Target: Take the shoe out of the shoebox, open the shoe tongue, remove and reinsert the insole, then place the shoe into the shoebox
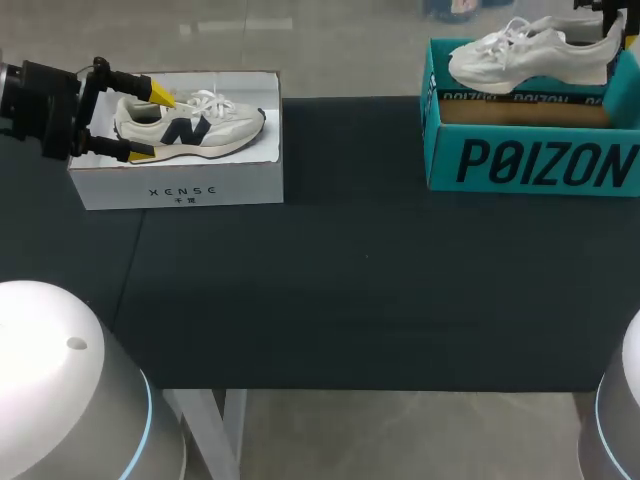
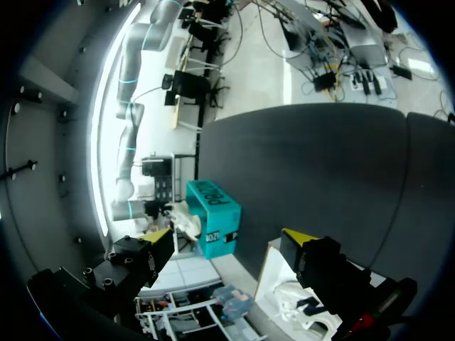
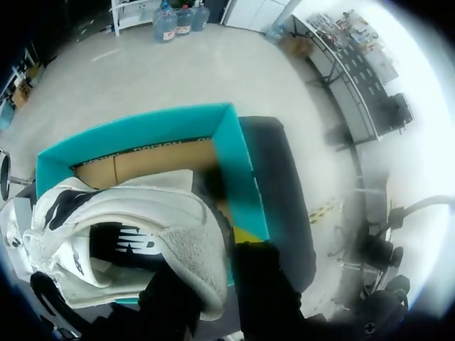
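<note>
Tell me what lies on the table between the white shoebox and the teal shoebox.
Nothing: in the head view that stretch of dark table between the white shoebox and the teal shoebox is bare.

A sneaker [image 1: 190, 125] lies in the left shoebox [image 1: 180, 185], a shoe [image 1: 530, 55] above the right shoebox [image 1: 530, 160].

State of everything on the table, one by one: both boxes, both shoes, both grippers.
White box: open, cream shoe inside.
Cream shoe: upright in the white box, laced.
Teal box: open, no shoe inside.
White shoe: held by the heel above the teal box.
Left gripper: open, at the cream shoe's heel.
Right gripper: shut on the white shoe.
</note>
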You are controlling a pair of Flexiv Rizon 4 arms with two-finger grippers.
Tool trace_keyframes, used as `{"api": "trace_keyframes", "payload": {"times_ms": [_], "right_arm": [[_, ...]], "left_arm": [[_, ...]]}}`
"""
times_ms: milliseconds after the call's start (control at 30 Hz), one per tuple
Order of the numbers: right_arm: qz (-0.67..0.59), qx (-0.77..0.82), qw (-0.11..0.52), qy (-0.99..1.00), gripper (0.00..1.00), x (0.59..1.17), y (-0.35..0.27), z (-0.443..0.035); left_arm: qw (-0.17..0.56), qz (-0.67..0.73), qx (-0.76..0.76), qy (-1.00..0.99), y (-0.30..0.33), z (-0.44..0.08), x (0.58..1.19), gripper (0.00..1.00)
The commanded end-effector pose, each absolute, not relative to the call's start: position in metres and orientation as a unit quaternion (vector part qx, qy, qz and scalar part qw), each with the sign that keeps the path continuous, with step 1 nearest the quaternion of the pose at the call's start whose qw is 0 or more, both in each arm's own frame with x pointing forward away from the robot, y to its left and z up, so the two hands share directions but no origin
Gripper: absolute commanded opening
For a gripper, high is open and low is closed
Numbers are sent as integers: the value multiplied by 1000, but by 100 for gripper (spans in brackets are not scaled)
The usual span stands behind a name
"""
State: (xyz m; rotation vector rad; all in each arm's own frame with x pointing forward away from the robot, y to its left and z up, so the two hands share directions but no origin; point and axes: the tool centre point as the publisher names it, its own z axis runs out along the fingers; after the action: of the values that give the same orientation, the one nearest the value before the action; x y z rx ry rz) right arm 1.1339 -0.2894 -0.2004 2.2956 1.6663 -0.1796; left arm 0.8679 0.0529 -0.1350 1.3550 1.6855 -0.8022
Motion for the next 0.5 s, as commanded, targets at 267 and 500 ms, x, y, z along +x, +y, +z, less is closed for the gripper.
{"api": "trace_keyframes", "payload": {"times_ms": [267,500], "right_arm": [[-78,792,129,592,0,1121,-300,-244],[-93,793,118,590,0,1112,-303,-274]], "left_arm": [[404,-317,538,669,52,-135,868,100],[404,-317,538,669,52,-135,868,100]]}}
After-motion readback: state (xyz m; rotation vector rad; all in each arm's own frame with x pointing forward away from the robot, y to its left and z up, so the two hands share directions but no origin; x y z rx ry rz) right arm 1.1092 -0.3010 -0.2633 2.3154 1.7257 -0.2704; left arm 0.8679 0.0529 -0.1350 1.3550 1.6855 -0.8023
